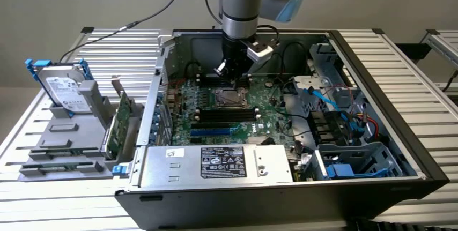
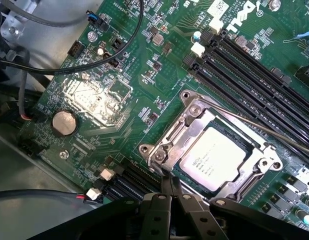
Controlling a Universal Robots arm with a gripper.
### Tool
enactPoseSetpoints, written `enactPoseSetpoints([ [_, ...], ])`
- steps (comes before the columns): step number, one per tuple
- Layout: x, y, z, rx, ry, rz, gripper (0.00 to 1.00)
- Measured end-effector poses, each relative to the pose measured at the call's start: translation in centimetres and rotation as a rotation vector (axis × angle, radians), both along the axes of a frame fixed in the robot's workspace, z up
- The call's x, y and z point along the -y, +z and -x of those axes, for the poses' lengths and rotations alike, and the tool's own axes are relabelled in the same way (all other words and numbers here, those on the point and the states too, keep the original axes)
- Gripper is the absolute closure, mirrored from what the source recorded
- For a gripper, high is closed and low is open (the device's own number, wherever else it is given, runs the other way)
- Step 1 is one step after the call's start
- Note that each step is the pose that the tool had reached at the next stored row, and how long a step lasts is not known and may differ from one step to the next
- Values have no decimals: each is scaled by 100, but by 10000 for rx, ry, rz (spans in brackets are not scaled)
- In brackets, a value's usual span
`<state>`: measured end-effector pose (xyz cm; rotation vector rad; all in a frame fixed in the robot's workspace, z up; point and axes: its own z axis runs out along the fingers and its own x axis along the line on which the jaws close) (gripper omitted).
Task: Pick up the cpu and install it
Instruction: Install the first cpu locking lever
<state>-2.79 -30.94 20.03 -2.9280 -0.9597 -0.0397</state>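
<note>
Sitting in the motherboard's metal socket frame, the square silver-topped cpu looks installed, clenched empty fingers just beside it.

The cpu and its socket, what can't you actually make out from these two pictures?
- Exterior view: the cpu is too small there; whether the socket frame is latched is unreadable.
- Wrist view: the chip's printed marking is too blurred to read.
- Wrist view: the shut gripper covers the socket's near edge.

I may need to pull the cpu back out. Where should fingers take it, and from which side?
By two opposite edges, from straight above: the cpu lies flat in its socket frame, only its metal top showing. The frame crowds the edges, so this looks tight.
</note>
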Motion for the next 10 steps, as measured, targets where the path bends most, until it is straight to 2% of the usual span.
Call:
enactPoseSetpoints([
  [2,7,0,0,-1,0,-33,89],
  [3,12,1,0,-1,0,-74,89],
  [5,22,2,1,-3,-1,-196,89],
  [7,32,1,1,-3,-1,-355,89],
  [10,53,0,0,-1,0,-510,89],
])
